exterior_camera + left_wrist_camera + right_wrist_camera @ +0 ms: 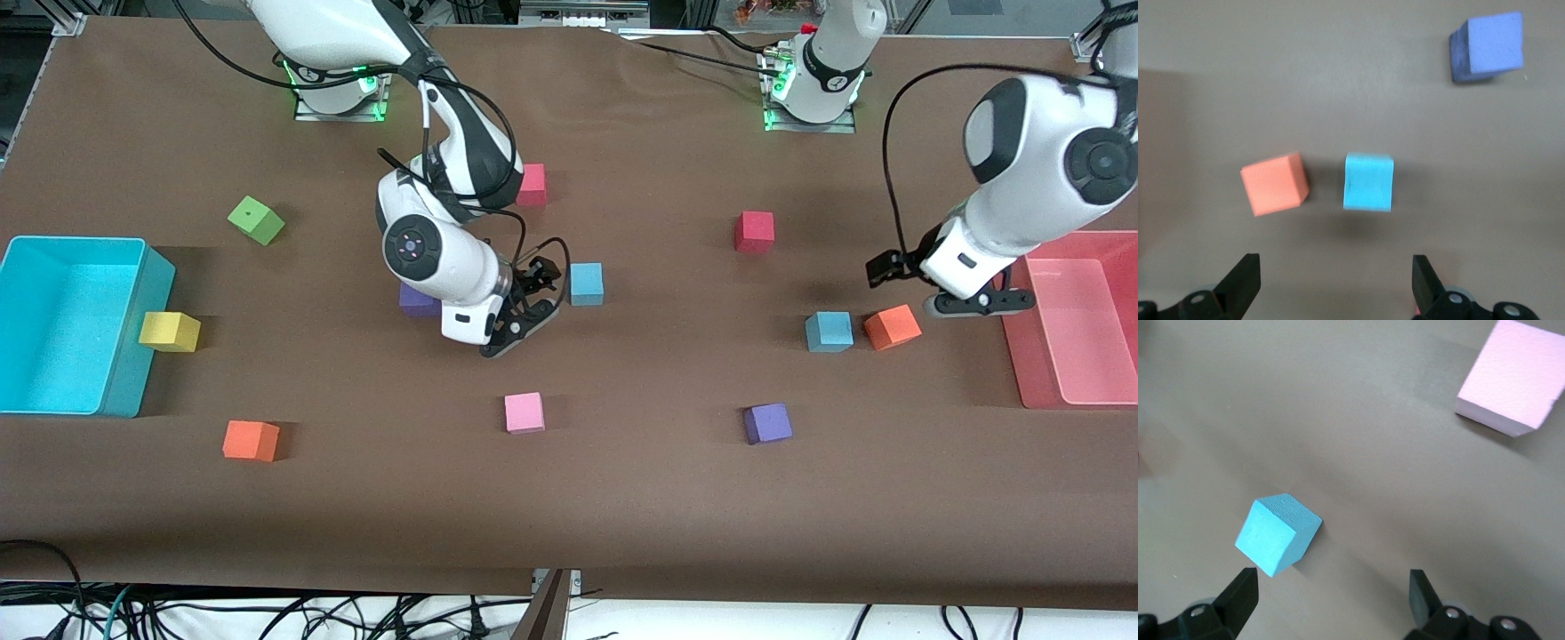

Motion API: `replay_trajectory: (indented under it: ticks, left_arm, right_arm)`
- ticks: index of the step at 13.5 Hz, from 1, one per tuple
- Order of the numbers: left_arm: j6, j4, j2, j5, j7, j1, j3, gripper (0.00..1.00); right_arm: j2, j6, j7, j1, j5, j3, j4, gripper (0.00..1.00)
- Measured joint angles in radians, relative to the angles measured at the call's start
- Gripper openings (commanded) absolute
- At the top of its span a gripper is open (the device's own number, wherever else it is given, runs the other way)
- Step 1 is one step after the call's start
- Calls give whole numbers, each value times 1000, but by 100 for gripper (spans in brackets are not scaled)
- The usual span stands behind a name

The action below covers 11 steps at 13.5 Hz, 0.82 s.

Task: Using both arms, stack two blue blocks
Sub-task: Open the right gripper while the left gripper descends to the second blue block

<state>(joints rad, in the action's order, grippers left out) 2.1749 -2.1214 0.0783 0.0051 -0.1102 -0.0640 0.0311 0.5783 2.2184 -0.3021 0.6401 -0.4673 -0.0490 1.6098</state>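
Nearest the front camera on the brown bench (pixel 569 516) lie an orange cube (pixel 251 440), a pink cube (pixel 524 412) and a purple cube (pixel 767 423), none of them touched. Farther up, toward the left arm's end, one blue block (pixel 829 331) sits just beside a second orange cube (pixel 892 326), the two apart. The left gripper (pixel 942 284) hangs over the bench near the red bin (pixel 1022 356), above that orange cube's neighbourhood; in the left wrist view its jaws stand wide apart and hold nothing, with the blue block (pixel 1368 181) and orange cube (pixel 1274 184) both lying free ahead of the fingertips (pixel 1245 280). Farther still, near the middle of the bench, the other blue block (pixel 586 284) rests just beside the right gripper (pixel 532 298), which hovers well above the bench. Its jaws are also spread wide and empty; in the right wrist view the block (pixel 1277 534) lies close to one fingertip (pixel 1243 592), though the two do not touch
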Motion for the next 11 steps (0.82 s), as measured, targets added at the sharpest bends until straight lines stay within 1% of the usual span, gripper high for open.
replay_trajectory:
  ticks: [1, 2, 3, 5, 6, 8, 9, 10, 11]
  left_arm:
    - [111, -56, 22, 0, 1, 0, -1, 100]
    - [191, -100, 46, 0, 1, 0, -1, 100]
    - [237, -125, 71, 0, 1, 0, -3, 100]
    - [288, -135, 115, 0, 1, -2, -4, 100]
    - [309, -135, 133, 0, 2, -4, -5, 100]
    - [329, -135, 164, 0, 3, -10, -7, 100]
    - [334, -135, 176, 0, 3, -17, -7, 100]
    - [341, -135, 186, 0, 3, -26, -7, 100]
    - [361, -135, 197, 0, 3, -38, -8, 100]
  right_arm:
    - [-28, 68, -86, 0, -41, 5, 79, 100]
    - [-47, 134, -153, 0, -81, 15, 141, 100]
    - [-57, 202, -223, 1, -139, 31, 191, 100]
    - [-60, 282, -401, 3, -311, 64, 249, 100]
    - [-60, 296, -529, 4, -421, 73, 269, 100]
    - [-54, 301, -839, 2, -679, 75, 305, 100]
    - [-42, 302, -995, -4, -786, 74, 318, 100]
    - [-27, 302, -1116, -10, -851, 74, 326, 100]
    - [-10, 302, -1183, -15, -878, 74, 329, 100]
